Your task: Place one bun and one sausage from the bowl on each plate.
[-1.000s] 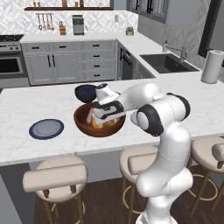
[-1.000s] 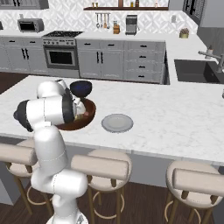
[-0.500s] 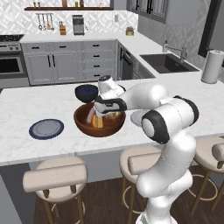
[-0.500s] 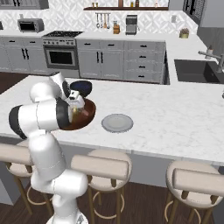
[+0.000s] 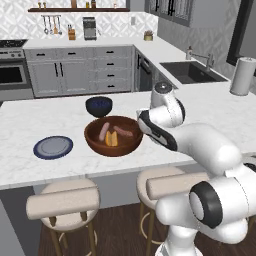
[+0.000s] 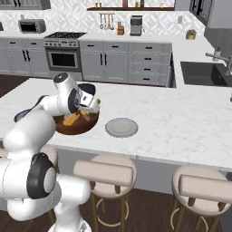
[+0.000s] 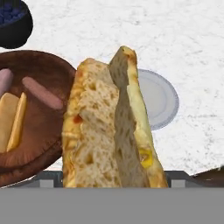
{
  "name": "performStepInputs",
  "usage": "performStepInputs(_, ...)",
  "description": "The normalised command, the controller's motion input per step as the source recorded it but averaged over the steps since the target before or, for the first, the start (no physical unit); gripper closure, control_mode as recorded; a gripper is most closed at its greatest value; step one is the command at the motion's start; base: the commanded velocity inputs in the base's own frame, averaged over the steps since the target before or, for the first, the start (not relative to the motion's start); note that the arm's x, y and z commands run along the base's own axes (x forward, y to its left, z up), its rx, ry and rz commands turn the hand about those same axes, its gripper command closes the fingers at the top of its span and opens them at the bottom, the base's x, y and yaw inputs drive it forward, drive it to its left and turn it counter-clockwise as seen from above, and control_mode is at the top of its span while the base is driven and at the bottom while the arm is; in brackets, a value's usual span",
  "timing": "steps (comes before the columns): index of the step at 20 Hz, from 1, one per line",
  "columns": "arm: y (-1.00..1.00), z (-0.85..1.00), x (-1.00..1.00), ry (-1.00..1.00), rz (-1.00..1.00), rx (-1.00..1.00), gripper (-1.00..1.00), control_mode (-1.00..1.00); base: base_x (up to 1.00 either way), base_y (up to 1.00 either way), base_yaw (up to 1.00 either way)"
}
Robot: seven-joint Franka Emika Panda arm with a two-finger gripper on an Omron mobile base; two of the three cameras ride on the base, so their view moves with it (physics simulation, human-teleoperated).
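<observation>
In my hand view, far left, the blue bowl point(image 7: 13, 22) sits at the top corner. Below it the wooden bowl point(image 7: 39, 113) holds two sausages point(image 7: 42, 93) and a bun point(image 7: 11, 120). In the middle, right against the camera, my gripper point(image 6: 93, 105) is clamped on another bun point(image 7: 109, 131), which stands upright between the jaws. Just right of that, beyond it, the pale plate point(image 7: 159, 98) lies on the marble counter point(image 7: 175, 35).
</observation>
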Motion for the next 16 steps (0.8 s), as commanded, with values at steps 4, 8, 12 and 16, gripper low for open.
performStepInputs(4, -1.0, 0.02, -0.02, 0.08, -0.39, 0.09, 1.0, -1.0, 0.0, 0.0, 0.0)
performStepInputs(8, -1.0, -0.3, 0.51, 0.36, -0.18, 0.36, 1.0, -1.0, 0.0, 0.0, 0.0)
performStepInputs(12, -0.85, -0.71, 0.42, 0.35, -0.15, 0.31, 1.0, -1.0, 0.0, 0.0, 0.0)
performStepInputs(16, -0.19, -0.49, 0.36, 0.03, -0.02, 0.07, 1.0, -1.0, 0.0, 0.0, 0.0)
